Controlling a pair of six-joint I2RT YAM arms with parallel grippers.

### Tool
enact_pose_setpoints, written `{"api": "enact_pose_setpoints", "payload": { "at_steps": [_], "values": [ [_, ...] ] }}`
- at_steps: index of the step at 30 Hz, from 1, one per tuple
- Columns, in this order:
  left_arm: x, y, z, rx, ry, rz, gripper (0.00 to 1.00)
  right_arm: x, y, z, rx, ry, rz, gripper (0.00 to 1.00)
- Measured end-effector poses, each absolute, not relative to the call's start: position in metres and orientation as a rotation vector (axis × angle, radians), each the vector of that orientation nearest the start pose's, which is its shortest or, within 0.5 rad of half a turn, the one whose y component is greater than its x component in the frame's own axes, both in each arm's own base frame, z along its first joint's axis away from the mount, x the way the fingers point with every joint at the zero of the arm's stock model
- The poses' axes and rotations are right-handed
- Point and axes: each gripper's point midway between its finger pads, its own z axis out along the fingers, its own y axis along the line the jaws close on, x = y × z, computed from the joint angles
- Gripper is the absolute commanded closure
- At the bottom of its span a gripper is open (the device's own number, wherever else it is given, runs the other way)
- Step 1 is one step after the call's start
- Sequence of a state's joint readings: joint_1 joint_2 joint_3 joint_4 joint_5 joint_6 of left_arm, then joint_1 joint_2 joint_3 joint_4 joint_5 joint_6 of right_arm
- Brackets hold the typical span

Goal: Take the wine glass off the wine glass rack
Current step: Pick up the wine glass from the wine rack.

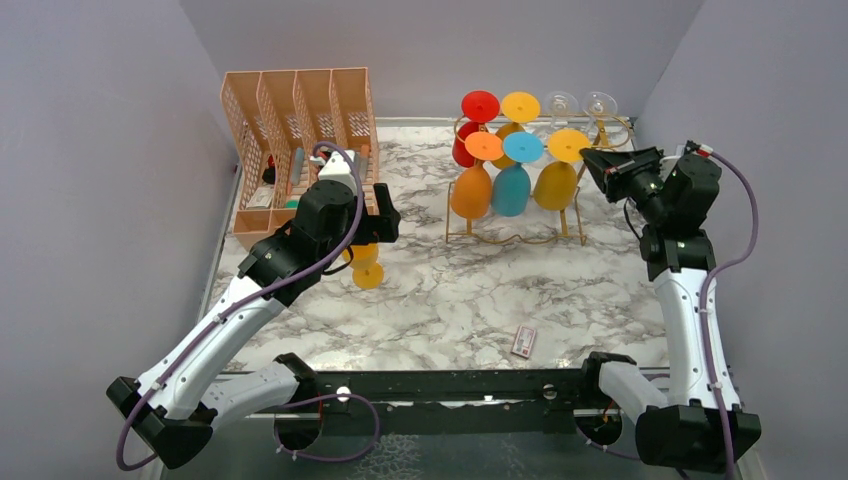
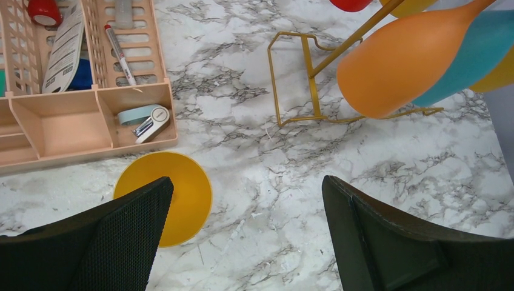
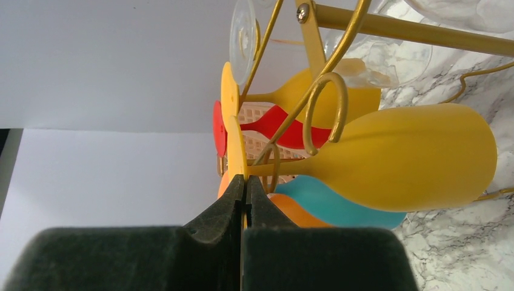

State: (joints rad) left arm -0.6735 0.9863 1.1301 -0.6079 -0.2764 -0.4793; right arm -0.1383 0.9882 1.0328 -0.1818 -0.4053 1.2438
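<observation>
The gold wire wine glass rack (image 1: 578,214) stands at the back middle with several coloured glasses hanging bowl-down. My right gripper (image 1: 592,160) is at its right end, shut on the thin foot (image 3: 235,145) of the yellow wine glass (image 3: 412,157), whose stem rests in a curled hook (image 3: 321,109). That glass hangs front right on the rack (image 1: 555,185). My left gripper (image 2: 245,236) is open and empty above the marble. Another yellow glass (image 2: 182,188) stands just under its left finger, also seen in the top view (image 1: 367,270).
A peach lattice file organiser (image 1: 300,110) with pens and tape stands back left, close to my left arm. Orange (image 2: 400,66) and teal (image 2: 479,48) glasses hang over the rack's wavy base (image 2: 309,79). A small card (image 1: 524,341) lies near the front edge. Walls enclose three sides.
</observation>
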Motion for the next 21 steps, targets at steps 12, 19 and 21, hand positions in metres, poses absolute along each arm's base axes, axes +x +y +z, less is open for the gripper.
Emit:
{"api": "enact_pose_setpoints", "payload": {
  "at_steps": [12, 19, 21],
  "values": [
    [0.266, -0.179, 0.275, 0.026, 2.079, -0.452, 0.01, 0.328, 0.061, 0.367, 0.916, 1.598, 1.150, 0.99],
    [0.265, -0.180, 0.274, 0.025, 2.083, -0.465, 0.01, 0.318, 0.061, 0.369, 0.893, 1.602, 1.133, 0.99],
    [0.265, -0.181, 0.275, 0.024, 2.083, -0.468, 0.01, 0.315, 0.062, 0.368, 0.889, 1.610, 1.125, 0.99]
  ]
}}
